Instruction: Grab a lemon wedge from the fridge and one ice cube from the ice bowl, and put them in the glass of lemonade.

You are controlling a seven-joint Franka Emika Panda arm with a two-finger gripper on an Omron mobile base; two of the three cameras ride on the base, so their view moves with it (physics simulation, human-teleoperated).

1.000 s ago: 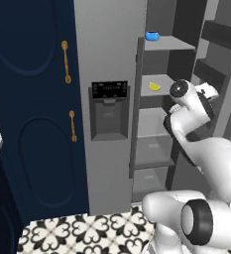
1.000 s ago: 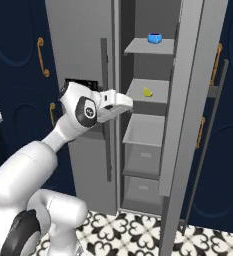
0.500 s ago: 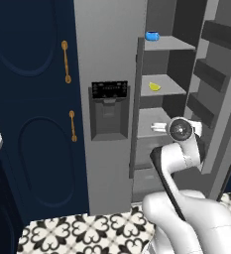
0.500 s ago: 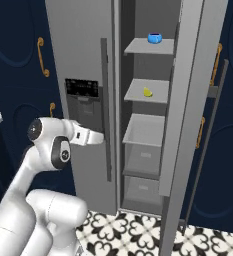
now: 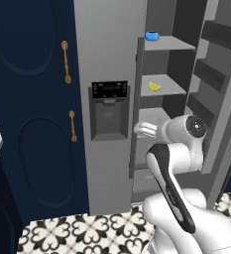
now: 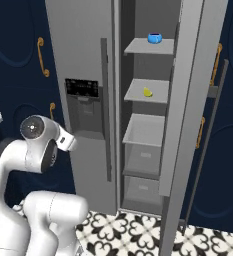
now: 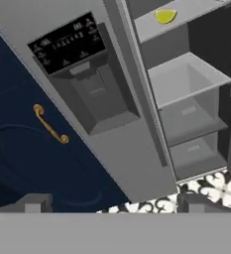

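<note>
Fridge (image 6: 83, 45): right door swung open, left door with black dispenser panel (image 5: 109, 110) shut; lemon wedge (image 6: 147, 92) lies on the 2nd shelf from the top, alone; small blue object (image 6: 154, 37) on the top shelf; 2 drawers below. Gripper (image 7: 112, 202): fingers spread wide, holding nothing, well apart from the wedge, in front of the shut door. Navy cabinets (image 5: 32, 124) with brass handles beside the fridge.

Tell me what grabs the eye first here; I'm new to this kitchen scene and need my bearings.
The tall grey fridge stands with its right door swung open, baring shelves and drawers. On the middle shelf lies a small yellow lemon wedge, with a small blue object on the shelf above. The white robot arm bends low before the closed left door with its black dispenser panel.
</note>
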